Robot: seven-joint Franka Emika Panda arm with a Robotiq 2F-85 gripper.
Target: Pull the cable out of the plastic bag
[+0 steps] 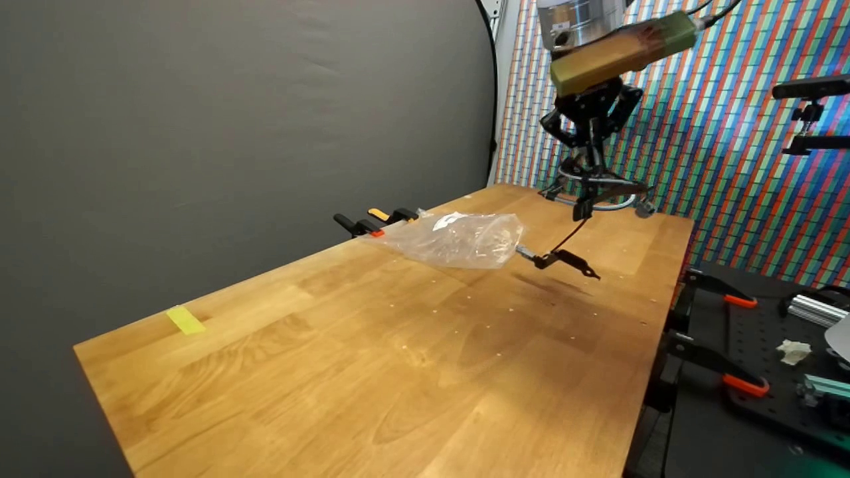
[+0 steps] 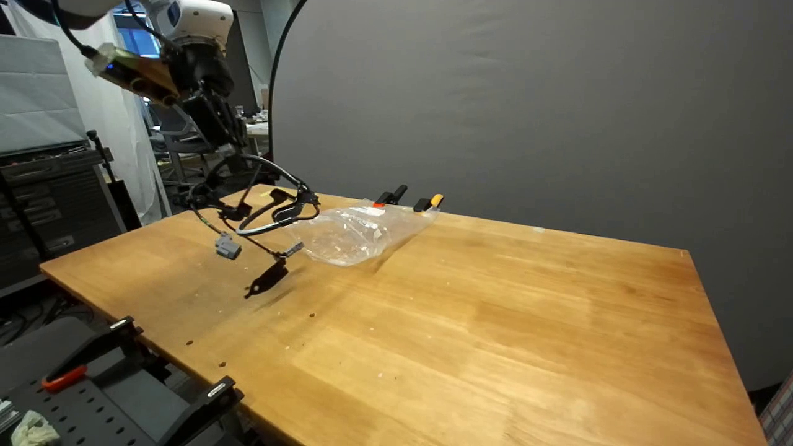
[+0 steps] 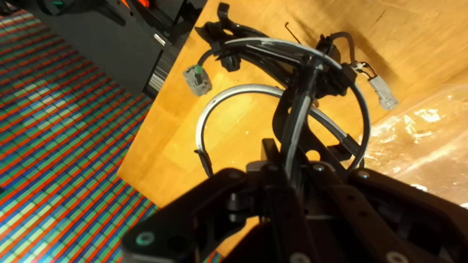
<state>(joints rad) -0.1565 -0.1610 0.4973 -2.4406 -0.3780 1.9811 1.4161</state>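
A looped black-and-silver cable (image 3: 299, 124) hangs in the air beneath the black two-finger gripper (image 3: 294, 164), which is clamped on it, above a light-brown wooden table (image 2: 495, 310). The pinch is on one of the cable's upper runs, and we read that as the reason the rest trails freely below the hand: a boxy grey plastic connector (image 2: 228, 246) on one strand and, lower down, a flat black bracket (image 2: 267, 280). Below the hand and off to one side lies the crumpled clear plastic bag (image 2: 344, 238), one end turned toward the dangling cable. At its end farthest from the hand, along the table's edge, sit a stubby black-and-red clamp (image 2: 391, 196) and a stubby black-and-yellow clamp (image 2: 430, 202); we judge they anchor the bag so that something so light does not follow the pull. Closest to the plastic is a slim light-grey plug (image 3: 381, 92), which the wrist view shows just outside the bag; whether the two touch, we cannot tell. With the cable apparently free, we would call the pull all but done, though a careless swing could let that plug snag the film.
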